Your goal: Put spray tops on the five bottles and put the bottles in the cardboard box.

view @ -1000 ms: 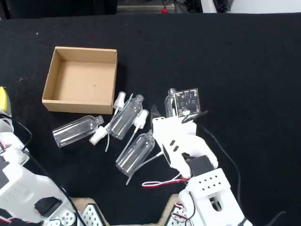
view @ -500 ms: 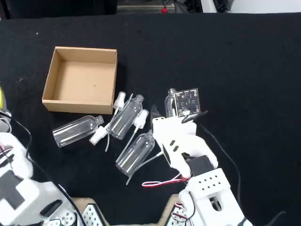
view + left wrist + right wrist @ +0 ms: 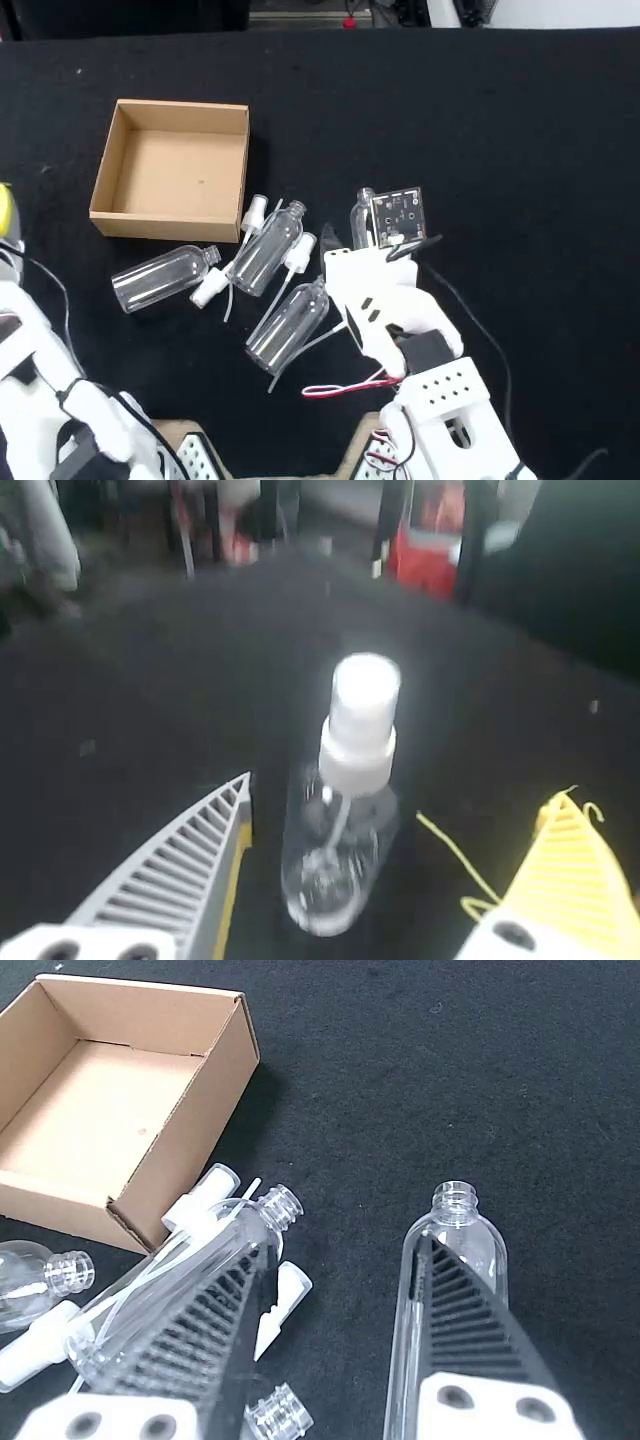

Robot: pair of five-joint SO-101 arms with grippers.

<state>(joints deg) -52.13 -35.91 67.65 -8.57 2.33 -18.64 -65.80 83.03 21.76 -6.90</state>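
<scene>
Black cloth worktop carries the open brown cardboard box, well beyond the right arm's jaws, which are spread and grip nothing. One clear uncapped plastic bottle lies on its side just beside one of those jaws. Three more clear bottles lie near the other, toward the box, with loose white spray tops among them. The left arm's jaws are released; between them, touching neither, stands a clear bottle with a white spray top.
</scene>
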